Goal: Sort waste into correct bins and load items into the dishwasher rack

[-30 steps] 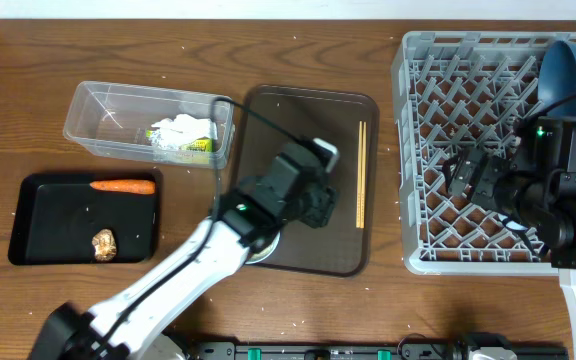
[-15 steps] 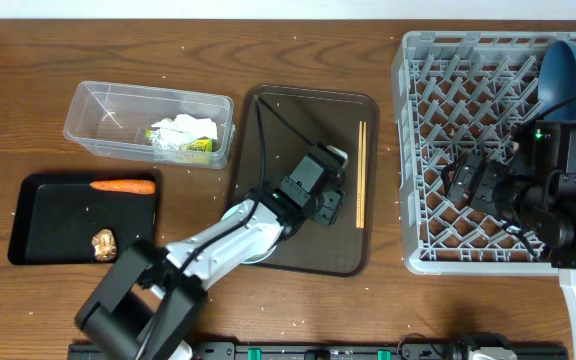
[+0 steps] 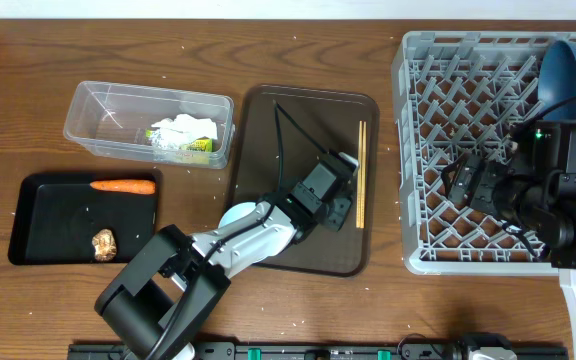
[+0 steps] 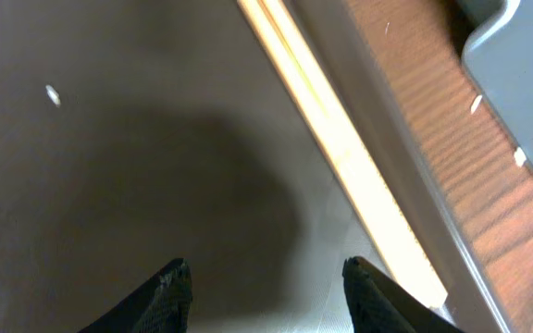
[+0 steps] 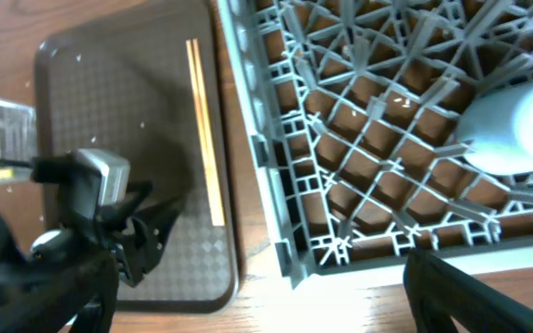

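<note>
My left gripper (image 3: 340,207) is open and empty, low over the dark brown serving tray (image 3: 298,110), just left of the wooden chopsticks (image 3: 361,175). In the left wrist view the open fingers (image 4: 266,301) frame bare tray, with the chopsticks (image 4: 340,139) to the right. My right gripper (image 3: 471,180) is open and empty above the grey dishwasher rack (image 3: 423,150). The dark blue plate (image 3: 568,70) stands in the rack's far right corner. A pale white dish (image 5: 516,129) lies in the rack. The clear tub (image 3: 98,125) holds the tissue (image 3: 183,128) and wrapper (image 3: 196,146). The black tray (image 3: 58,225) holds the carrot (image 3: 123,186) and brown lump (image 3: 103,243).
A pale round dish (image 3: 230,214) shows partly under my left arm at the serving tray's left edge. Rice grains dot the wooden table. The rack's corner (image 4: 526,74) stands close to the right of the chopsticks. The right wrist view shows the left gripper (image 5: 109,217) on the tray.
My left gripper has moved right and a little down the serving tray, closer to the chopsticks. The right arm has not moved.
</note>
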You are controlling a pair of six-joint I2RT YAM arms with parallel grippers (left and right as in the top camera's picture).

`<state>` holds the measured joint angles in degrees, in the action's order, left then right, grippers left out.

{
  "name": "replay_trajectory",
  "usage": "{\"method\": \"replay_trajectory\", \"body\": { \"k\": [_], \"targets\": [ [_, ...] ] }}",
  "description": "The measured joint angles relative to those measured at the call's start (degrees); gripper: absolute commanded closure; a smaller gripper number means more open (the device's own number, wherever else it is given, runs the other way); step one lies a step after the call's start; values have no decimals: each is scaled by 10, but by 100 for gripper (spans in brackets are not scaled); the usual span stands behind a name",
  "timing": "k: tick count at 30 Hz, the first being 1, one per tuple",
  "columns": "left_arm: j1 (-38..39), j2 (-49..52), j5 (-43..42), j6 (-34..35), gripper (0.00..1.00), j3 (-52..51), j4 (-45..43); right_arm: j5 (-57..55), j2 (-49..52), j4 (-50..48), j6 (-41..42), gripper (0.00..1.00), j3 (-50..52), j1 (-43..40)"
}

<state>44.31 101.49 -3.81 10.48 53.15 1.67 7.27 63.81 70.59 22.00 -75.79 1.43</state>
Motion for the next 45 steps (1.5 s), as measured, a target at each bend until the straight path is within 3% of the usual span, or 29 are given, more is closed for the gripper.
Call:
{"method": "replay_trajectory", "body": {
  "k": [5, 8, 11, 18, 22, 29, 35, 37, 41, 42, 44, 45],
  "targets": [
    [-12, -37, 3, 0, 46, -1, 55, 7, 18, 1, -26, 13, 0, 32],
    [-26, -90, -3, 0, 46, 0, 31, 2, 35, 5, -33, 9, 0, 37],
    [-26, -116, -12, 2, 54, 3, 9, -10, 35, 6, -34, 8, 0, 35],
    [-1, -54, -23, 17, 55, 5, -64, -19, 3, 7, -20, 7, 0, 28],
    [12, -6, -22, 17, 55, 5, -89, -17, -6, 21, -16, 12, 0, 28],
    [-14, -33, -3, 17, 54, 4, 43, -4, 5, 1, -16, 23, 0, 37],
    [-106, -203, 6, 18, 53, 2, 194, 18, 58, -74, -12, 25, 0, 97],
    [-139, -273, 8, 18, 40, 2, 239, 22, 89, -100, -8, 25, 0, 132],
    [-202, -408, 10, 23, 30, 3, 325, 9, 174, -148, 19, 30, 0, 205],
    [-217, -437, 12, 24, 24, 3, 346, 4, 198, -156, 28, 32, 0, 218],
    [-245, -486, 13, 25, 2, 3, 385, -6, 247, -173, 44, 39, 0, 236],
    [-260, -509, 12, 28, 2, 3, 404, -9, 270, -183, 51, 40, 0, 241]
  ]
}}
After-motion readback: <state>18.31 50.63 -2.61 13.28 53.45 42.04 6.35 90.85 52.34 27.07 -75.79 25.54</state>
